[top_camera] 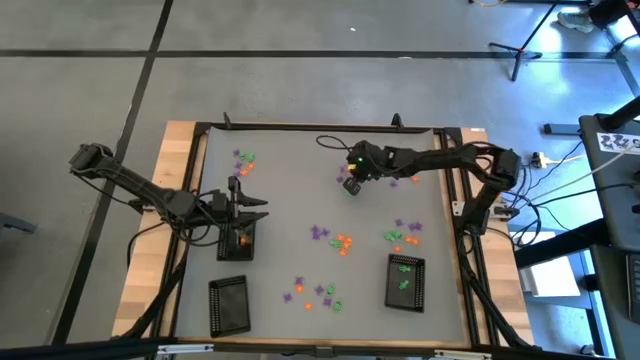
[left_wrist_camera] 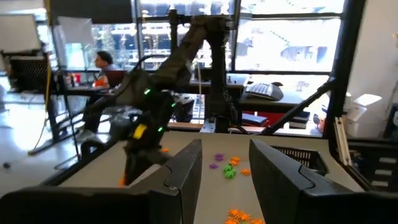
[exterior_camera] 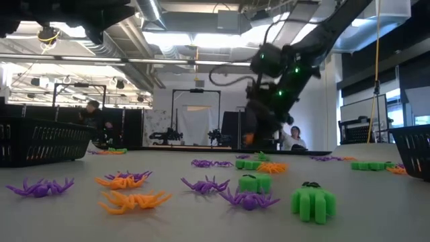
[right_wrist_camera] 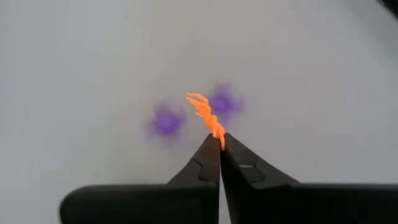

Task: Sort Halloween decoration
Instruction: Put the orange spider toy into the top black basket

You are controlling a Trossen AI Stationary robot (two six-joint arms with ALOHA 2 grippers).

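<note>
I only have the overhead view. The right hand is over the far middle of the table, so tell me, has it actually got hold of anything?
Observer: Yes. The right wrist view shows the right hand shut on an orange spider, pinched at the fingertips.
Operator: What's underneath it?
Observer: Two purple trinkets lie on the table just past the fingertips. They are too blurred to name.
Operator: And the left hand, is it carrying something?
Observer: No. The left wrist view shows the left hand open with nothing in it.
</note>
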